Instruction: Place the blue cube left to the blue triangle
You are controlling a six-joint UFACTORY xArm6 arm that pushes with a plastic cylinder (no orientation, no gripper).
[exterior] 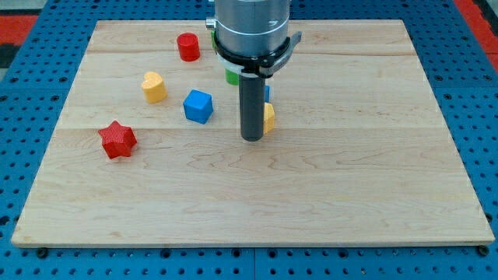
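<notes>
The blue cube (198, 106) lies on the wooden board (249, 202), left of centre. My tip (251, 138) rests on the board to the cube's right, about a cube's width and a half away. A sliver of blue (267, 92) shows just behind the rod; it may be the blue triangle, mostly hidden. A yellow block (268, 118) touches the rod's right side. A bit of green (232, 76) shows behind the rod's upper left.
A red cylinder (187, 47) stands near the view's top, a yellow heart (154, 86) is left of the blue cube, and a red star (117, 140) lies further left and lower. The arm's grey body (253, 27) blocks the top centre.
</notes>
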